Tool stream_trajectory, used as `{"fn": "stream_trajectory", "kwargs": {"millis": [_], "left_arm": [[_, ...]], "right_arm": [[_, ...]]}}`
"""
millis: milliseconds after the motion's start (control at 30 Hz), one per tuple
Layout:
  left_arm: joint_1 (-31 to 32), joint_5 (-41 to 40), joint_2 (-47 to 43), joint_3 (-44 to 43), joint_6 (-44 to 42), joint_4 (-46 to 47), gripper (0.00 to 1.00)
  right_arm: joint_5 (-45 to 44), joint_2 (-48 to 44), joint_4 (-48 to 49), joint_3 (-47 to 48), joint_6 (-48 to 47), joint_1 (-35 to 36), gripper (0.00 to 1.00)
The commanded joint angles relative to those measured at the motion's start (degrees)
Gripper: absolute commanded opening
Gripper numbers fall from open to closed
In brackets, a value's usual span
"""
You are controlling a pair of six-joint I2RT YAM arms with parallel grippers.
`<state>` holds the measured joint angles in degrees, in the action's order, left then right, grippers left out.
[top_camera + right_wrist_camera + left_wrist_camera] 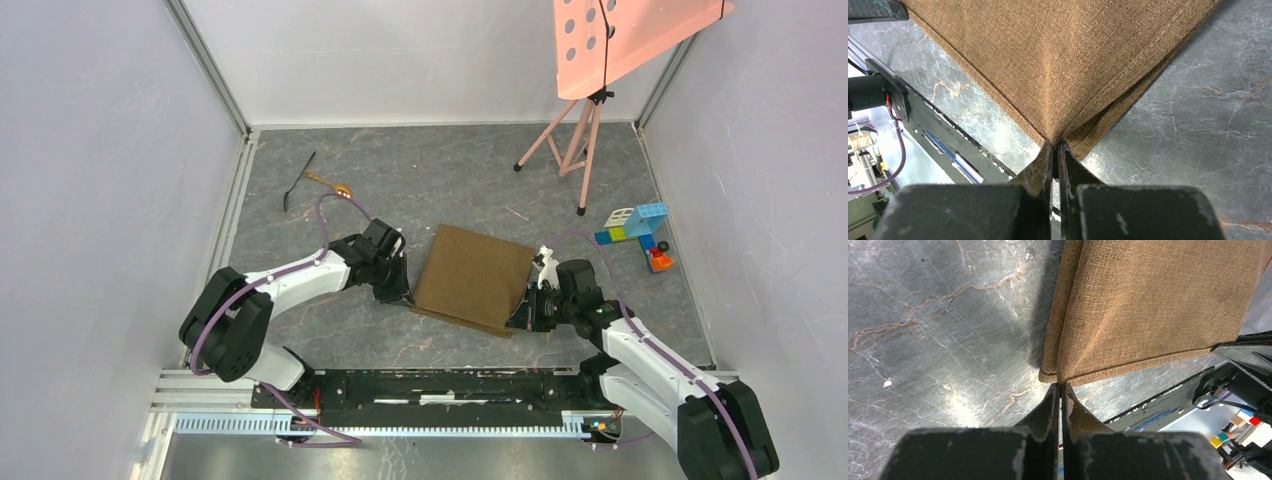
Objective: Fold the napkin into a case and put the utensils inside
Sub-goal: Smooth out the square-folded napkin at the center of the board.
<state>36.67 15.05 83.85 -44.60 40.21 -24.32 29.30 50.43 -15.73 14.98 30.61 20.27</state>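
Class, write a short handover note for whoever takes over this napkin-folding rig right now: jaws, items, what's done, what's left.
Left gripper: jaws shut on the near left corner of the plain brown cloth napkin.
Right gripper: jaws shut on its near right corner.
Napkin: lies doubled, two layers showing, on the grey table between the two grippers.
Utensils: the small gold spoon and thin black utensil lie side by side at the far left, well clear of the cloth.
Done: seemingly one fold.
Left: fold into a narrow case, then put both utensils inside.
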Motion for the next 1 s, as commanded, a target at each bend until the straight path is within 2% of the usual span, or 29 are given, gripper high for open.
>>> {"fn": "stream_trajectory", "kwargs": {"millis": [0, 233, 367, 467, 533, 633, 700, 833, 967], "left_arm": [[-0.54, -2.30, 0.70, 0.87, -2.06, -0.83, 0.02], [-0.54, -3.62, 0.88, 0.50, -2.21, -1.58, 0.02], [-0.56, -4.16, 0.63, -0.12, -3.19, -2.63, 0.06], [-0.53, -3.52, 0.30, -0.07, -3.25, -3.15, 0.12], [-0.50, -3.11, -0.75, 0.37, -2.90, -3.62, 0.20], [-0.41, -1.94, -3.76, 1.45, -2.00, -3.54, 0.35], [-0.47, -2.19, -6.02, 1.78, -1.90, -4.62, 0.39], [-0.45, -3.37, -11.13, 0.99, -0.66, -6.44, 0.40], [-0.43, 0.08, -11.37, -0.78, 1.47, -3.63, 0.34]], "right_arm": [[-1.66, 0.37, 1.10, -1.16, -0.67, 0.30, 0.06], [-1.35, 0.54, 1.77, -1.37, -0.72, 0.40, 0.17], [-3.57, -0.62, -1.73, 0.86, -3.54, 0.39, 0.29], [-8.45, -1.71, -7.11, 3.59, -7.23, 0.46, 0.36], [-10.39, -2.71, -9.71, 5.08, -8.76, 0.36, 0.37], [-10.71, -5.20, -10.85, 6.36, -9.61, 0.45, 0.39], [-8.92, -6.67, -9.78, 6.45, -9.47, 0.55, 0.41], [-4.20, -6.82, -5.27, 5.08, -7.90, 1.40, 0.42], [-3.02, -4.74, 0.60, 4.24, -5.41, 4.36, 0.41]]}}
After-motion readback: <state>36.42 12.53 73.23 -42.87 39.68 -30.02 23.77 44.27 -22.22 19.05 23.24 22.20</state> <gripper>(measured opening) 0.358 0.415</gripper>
